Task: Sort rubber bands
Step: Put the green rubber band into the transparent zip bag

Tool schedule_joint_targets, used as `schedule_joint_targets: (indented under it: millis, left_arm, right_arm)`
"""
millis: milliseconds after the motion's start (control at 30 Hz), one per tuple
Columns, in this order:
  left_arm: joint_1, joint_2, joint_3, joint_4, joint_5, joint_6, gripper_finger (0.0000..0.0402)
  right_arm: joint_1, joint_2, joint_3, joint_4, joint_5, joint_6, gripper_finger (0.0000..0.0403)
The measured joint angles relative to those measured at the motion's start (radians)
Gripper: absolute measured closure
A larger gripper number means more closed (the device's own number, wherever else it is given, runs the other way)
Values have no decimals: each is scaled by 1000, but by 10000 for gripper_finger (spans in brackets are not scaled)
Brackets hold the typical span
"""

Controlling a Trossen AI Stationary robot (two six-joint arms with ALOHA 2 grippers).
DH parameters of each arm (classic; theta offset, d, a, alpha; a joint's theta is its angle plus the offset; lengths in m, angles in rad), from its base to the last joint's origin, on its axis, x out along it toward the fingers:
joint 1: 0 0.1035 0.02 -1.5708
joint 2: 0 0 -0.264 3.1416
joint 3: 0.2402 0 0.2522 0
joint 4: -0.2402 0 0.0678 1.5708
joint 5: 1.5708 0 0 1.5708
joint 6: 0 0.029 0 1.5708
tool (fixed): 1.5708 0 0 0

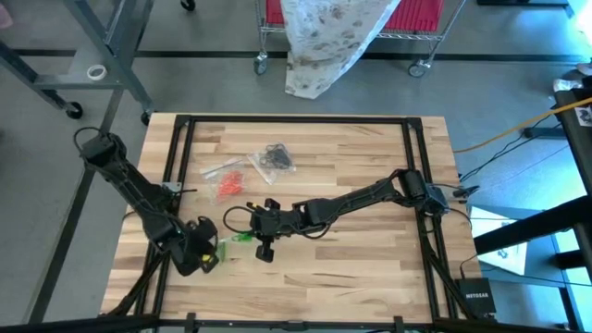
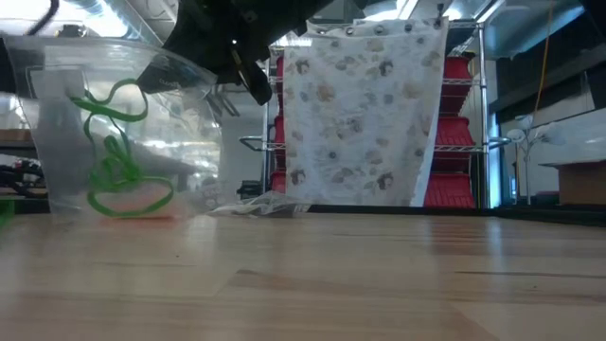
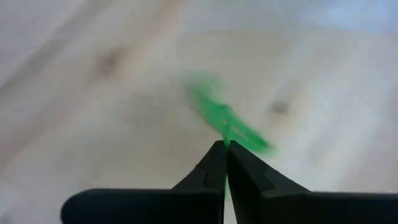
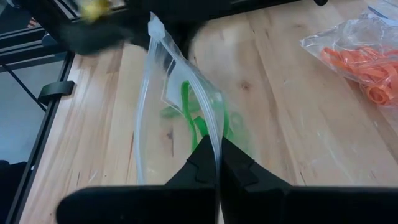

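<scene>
Counter (image 1: 351,250) of pale wood planks, framed by dark rails, on a grey floor. Beyond its far edge, a wire cart (image 1: 365,37) on casters with red bins and a patterned cloth (image 2: 365,114) draped over it; metal frame legs (image 1: 102,46) at the far left.

Left claw (image 3: 225,144) near the front left of the counter, fingers pressed together on a green rubber band (image 3: 227,118), pinched just at the tips. Right claw (image 4: 217,155) just beside it toward the middle, closed on the edge of a clear plastic bag (image 4: 180,93), held upright and open, more green bands (image 2: 118,156) inside.

Farther back, near mid-counter: a bag of orange-red bands (image 1: 228,182) and a bag of black bands (image 1: 275,157), lying flat, close together, well apart from both claws.
</scene>
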Motion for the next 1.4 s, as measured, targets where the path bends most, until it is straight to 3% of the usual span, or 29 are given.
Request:
schedule_joint_targets:
  millis: [367,567,967,1400]
  left_arm:
    - [-44,-1,263,-2,-26,375,400]
    - [-37,-1,368,0,-139,549,401]
    - [57,-2,429,6,-329,816,401]
    - [116,-6,429,88,-384,981,401]
  right_arm:
    - [0,0,0,0,-1,0,403]
    - [0,0,0,0,-1,5,403]
    - [0,0,0,1,-1,8,403]
    - [0,-1,0,5,-1,8,403]
